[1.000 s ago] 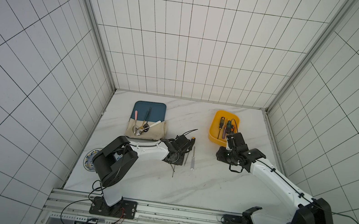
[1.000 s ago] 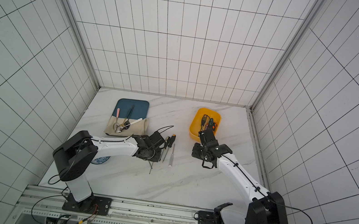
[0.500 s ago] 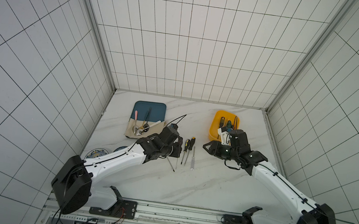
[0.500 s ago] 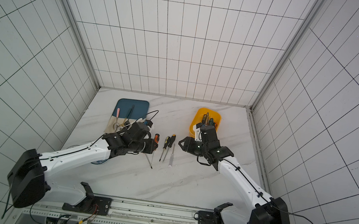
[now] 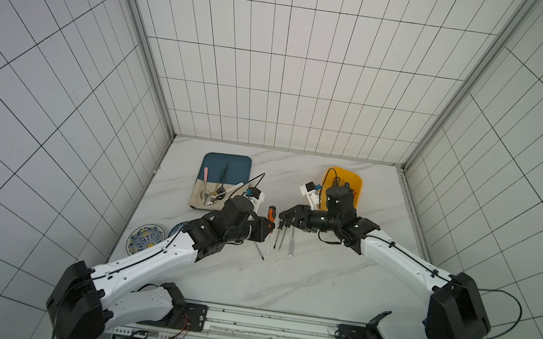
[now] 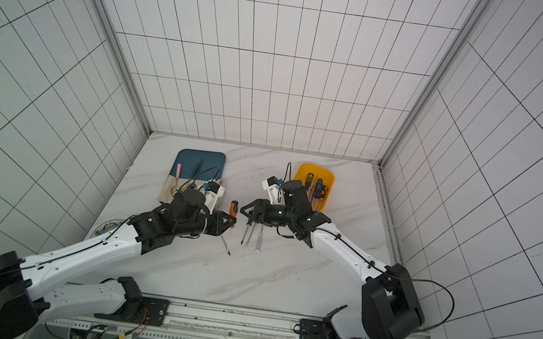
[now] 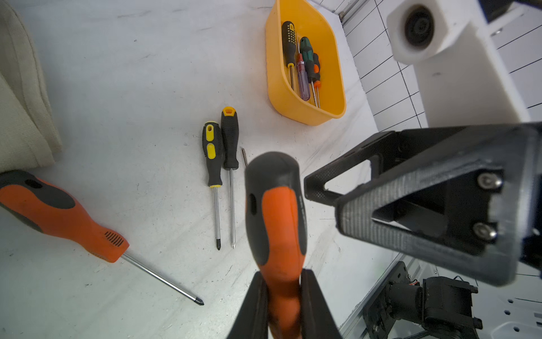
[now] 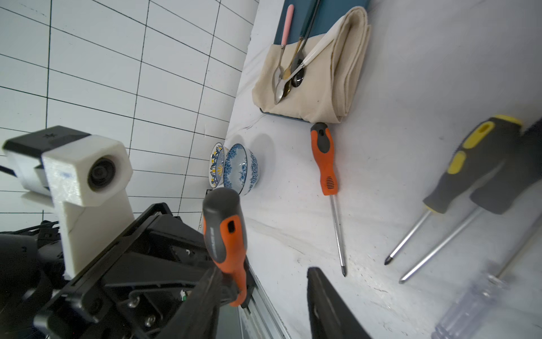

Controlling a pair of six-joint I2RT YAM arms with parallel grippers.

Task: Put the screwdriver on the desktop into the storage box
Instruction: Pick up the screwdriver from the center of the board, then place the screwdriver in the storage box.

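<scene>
In a top view, an orange-and-black screwdriver (image 5: 271, 212) was seen pinched by the left pincer (image 5: 267, 229) above the middle of the worktop (image 5: 282, 287). The right pincer (image 5: 287, 216) was spread just beside its handle, at 3 o'clock. A hand-over was judged to be under way. Next, the handle would need to be clasped by the right pincer and carried to the storage box (image 5: 356, 189) at 1 o'clock, which was partly covered by the right arm. In the left wrist view, the held shaft was hidden, and several screwdrivers (image 7: 303, 64) were seen inside the box. In the right wrist view, a clear-handled screwdriver (image 8: 475, 305) was cut off and blurred.
</scene>
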